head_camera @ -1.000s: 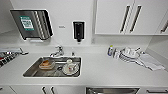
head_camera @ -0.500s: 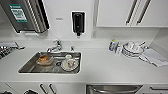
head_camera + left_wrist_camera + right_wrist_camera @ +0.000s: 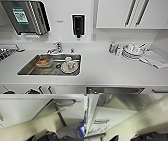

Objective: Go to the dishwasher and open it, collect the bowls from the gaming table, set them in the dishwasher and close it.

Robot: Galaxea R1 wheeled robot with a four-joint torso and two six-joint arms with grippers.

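the dishwasher (image 3: pixel 115 90) shows as a steel strip at the near edge, below the white counter (image 3: pixel 105 72) and right of the sink (image 3: pixel 30 68). the sink holds a cup on a plate (image 3: pixel 68 66) and an orange container (image 3: pixel 44 62). stacked white dishes (image 3: pixel 131 51) sit far right. whether either gripper is apart or together, i cannot tell.

Dishwasher (image 3: pixel 115 90) front cut off at the head view's lower edge; only its top strip shows. Sink (image 3: pixel 30 70) contents blurred: something orange, a cup on a plate. Small bottles (image 3: pixel 113 47) on my counter (image 3: pixel 107 70) too blurred to identify.
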